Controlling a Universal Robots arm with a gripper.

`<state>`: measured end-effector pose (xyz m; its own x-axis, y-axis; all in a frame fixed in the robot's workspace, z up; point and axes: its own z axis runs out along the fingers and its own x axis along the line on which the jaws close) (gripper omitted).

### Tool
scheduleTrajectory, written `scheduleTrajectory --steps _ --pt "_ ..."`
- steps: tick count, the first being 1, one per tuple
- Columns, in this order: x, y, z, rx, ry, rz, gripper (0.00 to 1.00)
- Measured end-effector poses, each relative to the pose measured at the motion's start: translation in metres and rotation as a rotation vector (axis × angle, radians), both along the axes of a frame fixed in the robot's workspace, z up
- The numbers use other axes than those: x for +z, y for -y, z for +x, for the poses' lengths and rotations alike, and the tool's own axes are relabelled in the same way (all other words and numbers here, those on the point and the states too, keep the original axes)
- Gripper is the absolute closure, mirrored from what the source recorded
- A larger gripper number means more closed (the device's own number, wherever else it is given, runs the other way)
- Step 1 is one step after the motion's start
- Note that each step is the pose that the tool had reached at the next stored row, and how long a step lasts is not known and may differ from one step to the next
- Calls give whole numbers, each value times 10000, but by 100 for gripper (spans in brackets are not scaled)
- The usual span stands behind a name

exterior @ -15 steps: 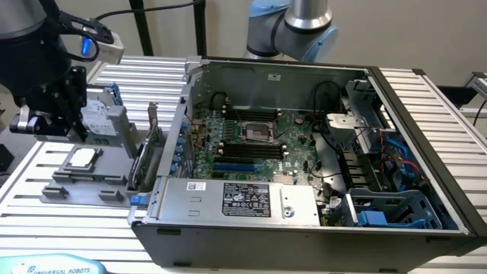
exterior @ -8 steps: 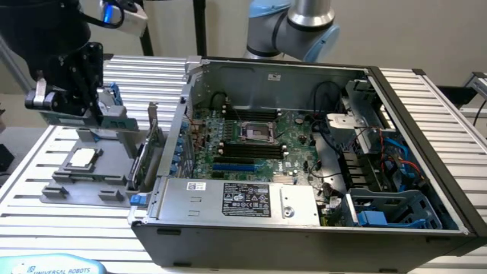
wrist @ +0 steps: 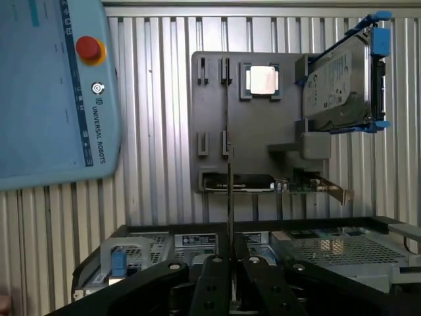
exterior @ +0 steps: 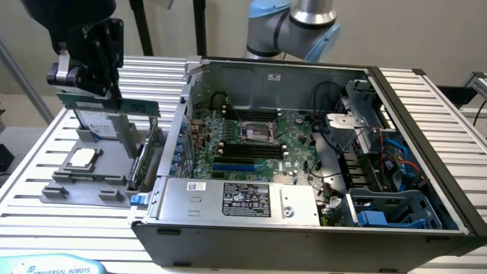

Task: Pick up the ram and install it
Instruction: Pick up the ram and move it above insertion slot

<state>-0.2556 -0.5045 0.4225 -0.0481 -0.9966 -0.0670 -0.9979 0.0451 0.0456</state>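
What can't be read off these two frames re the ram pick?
- Exterior view: silver boxy hard drive partly hidden behind the thin green ram stick.
- Exterior view: black motherboard memory slots too small to tell latch positions.
- Wrist view: ram stick seen edge-on, so chips and contacts unseen; its gripped end hidden between the black gripper fingers.

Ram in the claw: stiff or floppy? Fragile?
Likely stiff: the ram juts sideways from the claw without sagging. Probably light and fragile too: it's a bare board, edge-thin in the wrist view.
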Motion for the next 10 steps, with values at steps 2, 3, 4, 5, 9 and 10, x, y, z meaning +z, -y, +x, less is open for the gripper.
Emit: scheduleTrajectory --steps 2,3,4,5,9,10 --pt "57 0 94 2 -3 11 87" --pt "81 0 139 2 -3 20 87" --pt "103 0 184 1 -3 26 87" --pt "125 0 231 1 -5 30 87" --pt "191 0 410 1 -9 39 87" --pt "204 0 455 1 -9 39 87"
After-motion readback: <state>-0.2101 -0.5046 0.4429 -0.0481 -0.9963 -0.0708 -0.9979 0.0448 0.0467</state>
